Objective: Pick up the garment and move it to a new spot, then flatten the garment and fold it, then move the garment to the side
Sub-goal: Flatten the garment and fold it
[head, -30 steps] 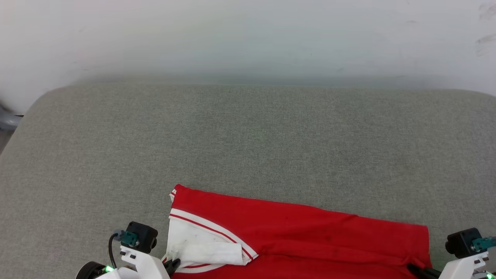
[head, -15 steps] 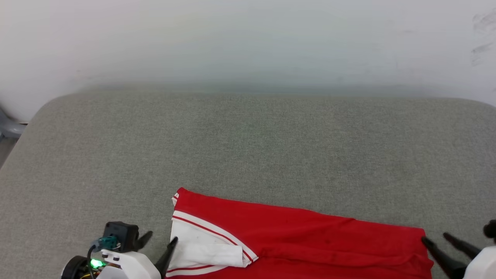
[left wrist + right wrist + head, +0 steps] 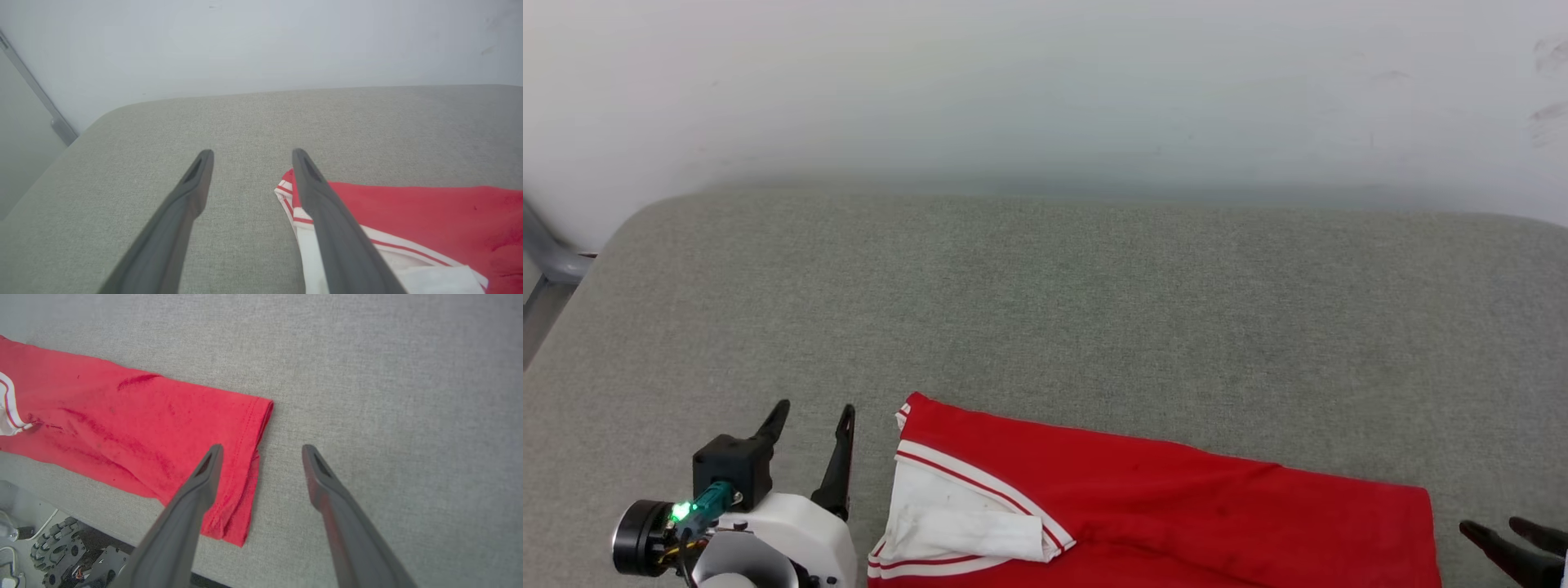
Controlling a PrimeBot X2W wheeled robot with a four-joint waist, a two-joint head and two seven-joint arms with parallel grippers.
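Folded red jersey (image 3: 1176, 506) lies flat at near edge of grey fabric-covered desk (image 3: 1045, 310). Both open, empty: left tool (image 3: 815, 407) just left of white sleeve (image 3: 964, 531), right tool (image 3: 1490, 525) just right of hem (image 3: 1425, 531). Likely regrasp next: pinch all layers at right end with right tool only, keep fold.

Bare test room or lab, by the look of it. Gray cloth-covered worktop (image 3: 1094, 310) with rounded corners. Plain white wall (image 3: 1045, 82) at 12 o'clock, scuffed toward 2 o'clock. Gray metal bar (image 3: 556, 261) at 9 o'clock. Wheeled robot base (image 3: 55, 545) below the near edge, 6 o'clock.
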